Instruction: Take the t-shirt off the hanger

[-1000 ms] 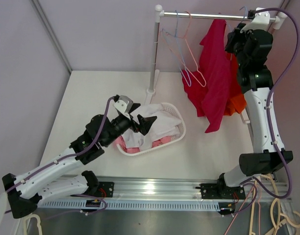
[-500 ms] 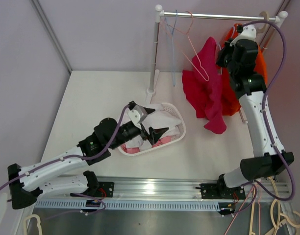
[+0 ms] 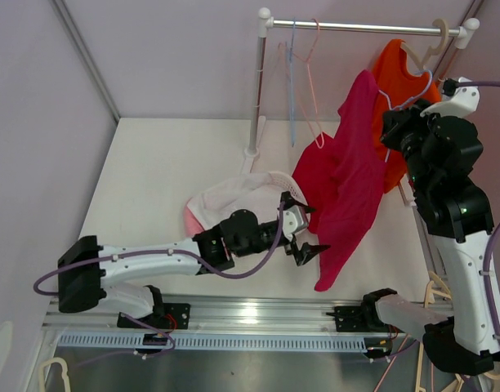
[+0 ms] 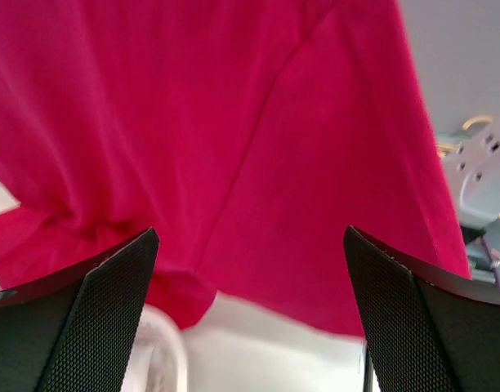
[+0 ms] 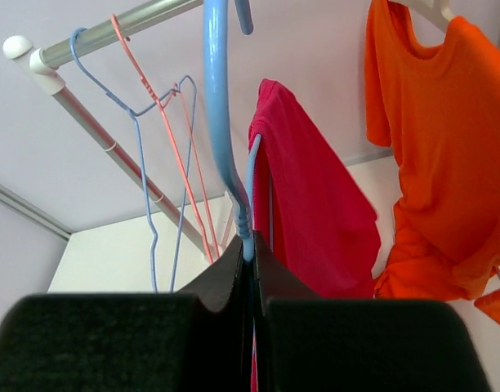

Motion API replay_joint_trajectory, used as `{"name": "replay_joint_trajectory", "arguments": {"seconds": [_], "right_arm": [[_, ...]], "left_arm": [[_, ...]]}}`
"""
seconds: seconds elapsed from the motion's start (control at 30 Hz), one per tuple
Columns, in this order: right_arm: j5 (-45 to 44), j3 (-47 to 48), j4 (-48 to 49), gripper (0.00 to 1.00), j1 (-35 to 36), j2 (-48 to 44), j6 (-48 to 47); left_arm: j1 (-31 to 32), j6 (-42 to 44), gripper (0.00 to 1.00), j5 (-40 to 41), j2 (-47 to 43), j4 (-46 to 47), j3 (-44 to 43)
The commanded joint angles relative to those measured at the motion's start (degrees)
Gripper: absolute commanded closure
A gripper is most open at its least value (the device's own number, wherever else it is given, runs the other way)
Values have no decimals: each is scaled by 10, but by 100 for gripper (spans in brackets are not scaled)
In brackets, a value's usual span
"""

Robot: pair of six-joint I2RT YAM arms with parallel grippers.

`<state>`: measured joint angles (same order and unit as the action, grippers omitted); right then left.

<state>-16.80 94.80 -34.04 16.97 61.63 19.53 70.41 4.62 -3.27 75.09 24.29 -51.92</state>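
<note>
A white bench point(image 3: 152, 163) stands by pale walls, with a clothes rail point(image 3: 356, 27) over its far edge. The red t-shirt point(image 3: 348, 188) hangs on a blue hanger point(image 5: 217, 122) over the right side of the bench, lower than the rail. The right gripper point(image 5: 252, 253) pinches the hanger tight. The left gripper point(image 3: 305, 237) is wide open by the shirt's bottom, near the front edge. An orange t-shirt point(image 3: 397, 82) hangs at the far right corner.

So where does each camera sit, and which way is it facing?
Top external: above and behind the robot, looking down on the table and rail; left arm and right arm show.
Left wrist: on the left arm, facing the red t-shirt close up; open left hand frames it.
Right wrist: looks up along the blue hanger pinched in the right hand, toward the rail.
Shared: all three see the red t-shirt.
</note>
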Motion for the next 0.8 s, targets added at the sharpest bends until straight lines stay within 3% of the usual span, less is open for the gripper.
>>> {"name": "replay_joint_trajectory", "arguments": {"seconds": [0.0, 0.2, 0.3, 0.33, 0.4, 0.43, 0.47, 0.53, 0.6, 0.73, 0.77], "right_arm": [[-8, -13, -2, 100, 5, -18, 25], [-4, -19, -15, 100, 5, -37, 28], [2, -17, -21, 100, 5, -41, 30], [4, -17, -21, 100, 5, -43, 31], [6, -15, -21, 100, 5, -46, 30], [7, -12, -23, 100, 5, -43, 27], [5, -7, -28, 100, 5, -41, 24], [0, 11, -40, 100, 4, -33, 17], [-2, 9, -38, 100, 4, -34, 17], [0, 7, -30, 100, 4, -34, 20], [0, 6, -27, 100, 4, -34, 20]], "left_arm": [[22, 14, 0, -22, 37, 140, -45], [58, 14, 0, -52, 95, 203, -81], [64, 2, 1, -72, 130, 178, -125], [66, 0, 7, -73, 142, 162, -143], [67, -11, 31, -66, 160, 145, -169], [68, -18, 63, -60, 155, 132, -174], [69, -26, 73, -54, 148, 139, -162], [73, -44, 79, -60, 124, 169, -130], [79, -58, 76, -54, 117, 168, -121], [105, -16, 36, 13, 120, 116, -130], [109, -12, 32, 22, 121, 111, -128]]}}
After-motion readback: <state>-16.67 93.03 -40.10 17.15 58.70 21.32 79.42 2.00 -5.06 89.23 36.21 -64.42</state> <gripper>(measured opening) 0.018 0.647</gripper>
